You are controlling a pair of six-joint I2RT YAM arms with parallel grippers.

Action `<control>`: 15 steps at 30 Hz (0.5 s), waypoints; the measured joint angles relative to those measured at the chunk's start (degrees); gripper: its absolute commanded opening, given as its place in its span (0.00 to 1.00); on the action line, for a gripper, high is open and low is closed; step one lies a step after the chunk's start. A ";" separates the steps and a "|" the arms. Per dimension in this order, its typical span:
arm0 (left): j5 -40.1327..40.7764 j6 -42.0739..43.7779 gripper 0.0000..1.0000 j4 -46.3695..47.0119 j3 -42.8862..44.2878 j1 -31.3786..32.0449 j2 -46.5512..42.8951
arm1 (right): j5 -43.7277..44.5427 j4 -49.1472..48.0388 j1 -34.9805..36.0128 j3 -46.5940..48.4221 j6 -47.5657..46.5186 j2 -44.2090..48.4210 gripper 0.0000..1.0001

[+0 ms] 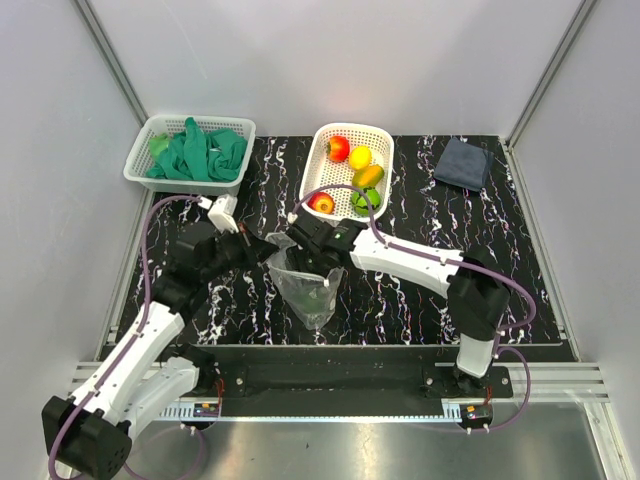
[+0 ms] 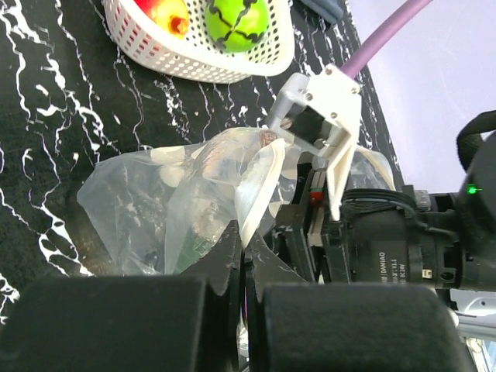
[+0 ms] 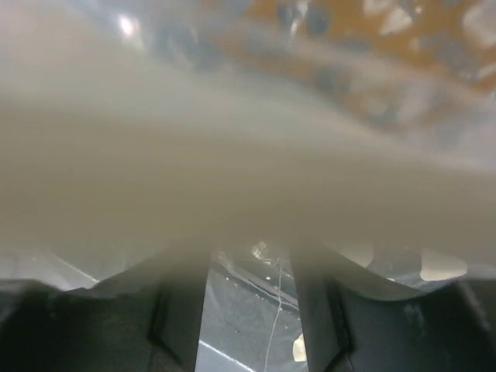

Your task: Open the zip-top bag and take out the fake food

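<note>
**Table** (image 1: 420,290): black and marbled, it carries everything. The left arm (image 1: 150,330) and right arm (image 1: 420,262) meet at its centre.

**White basket** (image 1: 325,135): it stands just beyond the meeting point.

**Zip-top bag** (image 1: 312,290): it hangs from the left jaws, near the basket and between the two arms.
- Left jaws: pressed together, pinching a fold of film at the bag's lip.
- Right jaws: standing apart at the bag's mouth. Blurred film hides their tips in the wrist view, so whether they grip anything cannot be told.

**Fake food** (image 1: 360,157): five pieces rest in the basket. A greenish shape (image 1: 320,297) inside the bag is probably one piece not yet removed.

**Hazards, as judged:**
- The bag is anchored by a single pinch on thin, slick film. A sideways pull from the right arm could strip the film free and collapse the mouth.
- If the right jaws close on film along with the piece, the whole bag would lift rather than empty.
- A glossy, rounded piece may squirt from the jaws and roll across the table.
</note>
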State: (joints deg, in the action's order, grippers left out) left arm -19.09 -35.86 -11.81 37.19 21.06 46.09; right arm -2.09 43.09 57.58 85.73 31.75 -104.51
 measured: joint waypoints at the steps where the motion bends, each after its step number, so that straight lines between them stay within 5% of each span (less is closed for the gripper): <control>1: -0.02 0.00 0.00 0.04 -0.28 0.00 0.04 | -0.37 -0.04 0.00 -0.33 0.00 -0.22 0.57; 15: 0.00 -0.02 0.00 1.57 -4.22 0.00 0.37 | -1.75 -2.05 0.00 -2.01 -0.46 -3.52 0.70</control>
State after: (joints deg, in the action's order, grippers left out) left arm -19.09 -35.88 -10.24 32.97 21.06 46.46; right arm -3.84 41.04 57.58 83.72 31.29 -108.03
